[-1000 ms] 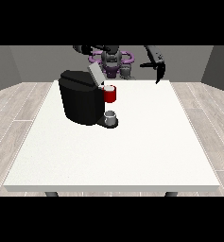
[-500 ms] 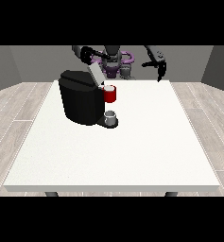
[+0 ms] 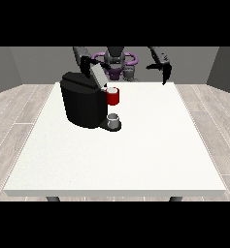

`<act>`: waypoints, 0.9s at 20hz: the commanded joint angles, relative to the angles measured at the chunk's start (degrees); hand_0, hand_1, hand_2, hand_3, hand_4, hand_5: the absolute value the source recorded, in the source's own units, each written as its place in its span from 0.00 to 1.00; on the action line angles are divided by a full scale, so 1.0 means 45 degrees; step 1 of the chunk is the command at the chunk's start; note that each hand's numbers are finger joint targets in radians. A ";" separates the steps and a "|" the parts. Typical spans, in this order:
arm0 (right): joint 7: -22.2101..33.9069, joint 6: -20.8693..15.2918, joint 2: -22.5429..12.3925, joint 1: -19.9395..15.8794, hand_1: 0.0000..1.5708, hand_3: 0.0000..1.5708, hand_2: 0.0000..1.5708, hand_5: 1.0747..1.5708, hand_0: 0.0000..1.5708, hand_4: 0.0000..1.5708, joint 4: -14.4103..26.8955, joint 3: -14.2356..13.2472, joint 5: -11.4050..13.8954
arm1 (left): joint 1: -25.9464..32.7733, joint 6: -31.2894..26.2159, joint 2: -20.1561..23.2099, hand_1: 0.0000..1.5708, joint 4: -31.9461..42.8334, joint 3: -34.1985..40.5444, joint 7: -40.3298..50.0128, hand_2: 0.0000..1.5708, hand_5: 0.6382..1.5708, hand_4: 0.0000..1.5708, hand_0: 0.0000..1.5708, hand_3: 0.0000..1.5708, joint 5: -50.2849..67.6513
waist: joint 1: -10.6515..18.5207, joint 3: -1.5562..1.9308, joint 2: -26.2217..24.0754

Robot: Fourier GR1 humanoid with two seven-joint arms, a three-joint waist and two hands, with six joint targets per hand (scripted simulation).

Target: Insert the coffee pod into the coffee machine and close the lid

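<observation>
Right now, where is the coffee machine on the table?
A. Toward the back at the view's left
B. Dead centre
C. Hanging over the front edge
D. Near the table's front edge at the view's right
A: the coffee machine stands on the table toward the back, left of the middle, close to the robot.

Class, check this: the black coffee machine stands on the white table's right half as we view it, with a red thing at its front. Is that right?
Not quite. The front view shows the coffee machine on the left half of the table. The red thing at the machine is at its front, as stated.
</observation>
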 commanded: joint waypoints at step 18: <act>-0.1111 -0.0032 0.0141 -0.1964 0.00 0.00 0.00 1.00 0.00 0.25 0.2673 -0.0213 0.0121 | -0.1236 0.0033 0.0596 0.00 0.0611 0.0120 0.0454 0.00 1.00 0.22 0.00 0.00 0.0489 | 0.0506 0.0002 0.0886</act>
